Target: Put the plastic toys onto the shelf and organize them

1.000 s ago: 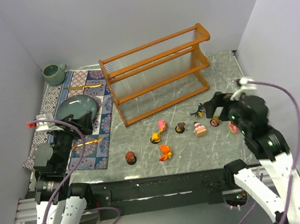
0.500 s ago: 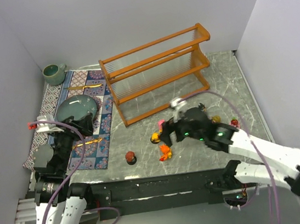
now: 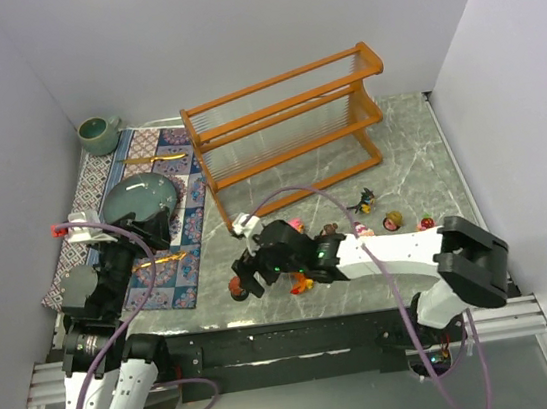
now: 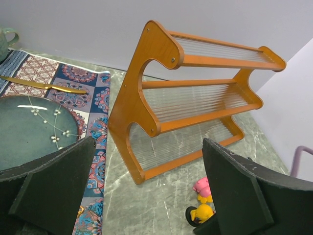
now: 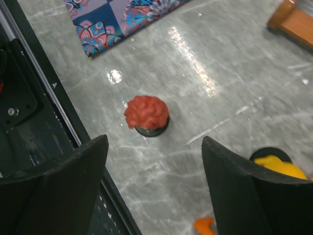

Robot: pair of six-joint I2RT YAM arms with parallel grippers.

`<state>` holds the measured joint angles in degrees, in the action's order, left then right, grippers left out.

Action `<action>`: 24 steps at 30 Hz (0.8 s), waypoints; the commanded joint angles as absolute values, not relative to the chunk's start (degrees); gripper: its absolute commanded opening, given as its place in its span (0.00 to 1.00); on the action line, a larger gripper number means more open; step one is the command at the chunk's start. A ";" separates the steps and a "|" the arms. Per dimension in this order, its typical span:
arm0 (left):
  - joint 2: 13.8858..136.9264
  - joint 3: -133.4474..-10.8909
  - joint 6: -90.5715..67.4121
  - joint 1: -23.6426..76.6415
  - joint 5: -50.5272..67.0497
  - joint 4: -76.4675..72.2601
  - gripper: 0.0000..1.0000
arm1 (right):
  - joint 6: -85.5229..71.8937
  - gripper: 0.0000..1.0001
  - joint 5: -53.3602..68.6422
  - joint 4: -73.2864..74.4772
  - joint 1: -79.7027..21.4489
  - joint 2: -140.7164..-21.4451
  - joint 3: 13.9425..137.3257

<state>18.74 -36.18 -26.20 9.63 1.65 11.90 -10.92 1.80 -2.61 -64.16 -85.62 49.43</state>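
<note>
Several plastic toys [image 3: 329, 228] lie scattered on the table [image 3: 407, 146] at six o'clock of the shelf [image 3: 284, 132]. The right gripper [image 3: 249, 271] hangs just over the red-brown toy [image 3: 236, 289], and the left gripper [image 3: 150, 223] hovers above the mat [image 3: 176, 268]. Left wrist: jaws spread wide, shelf upright at twelve o'clock, a pink-and-yellow toy [image 4: 202, 188] at five. Right wrist: jaws spread, gripping nothing, with the red-brown toy on its dark base at twelve o'clock, untouched.
</note>
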 commanded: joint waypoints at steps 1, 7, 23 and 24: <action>19.07 -36.21 -25.40 9.84 1.67 10.99 0.97 | -12.30 0.78 0.44 -6.68 -65.30 -89.47 53.61; 19.34 -36.30 -25.31 9.84 1.67 10.99 0.97 | -13.18 0.74 1.23 -6.50 -66.53 -92.72 55.20; 19.51 -36.21 -25.14 9.84 1.76 10.99 0.97 | -12.66 0.68 0.09 -6.68 -67.68 -100.01 58.27; 19.60 -36.21 -25.14 9.84 1.67 11.07 0.97 | -12.57 0.68 0.09 -6.77 -67.85 -100.19 58.27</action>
<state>19.03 -36.10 -26.17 9.65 1.65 11.90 -12.78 1.06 -4.78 -67.16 -98.41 55.55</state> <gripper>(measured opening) 0.968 0.685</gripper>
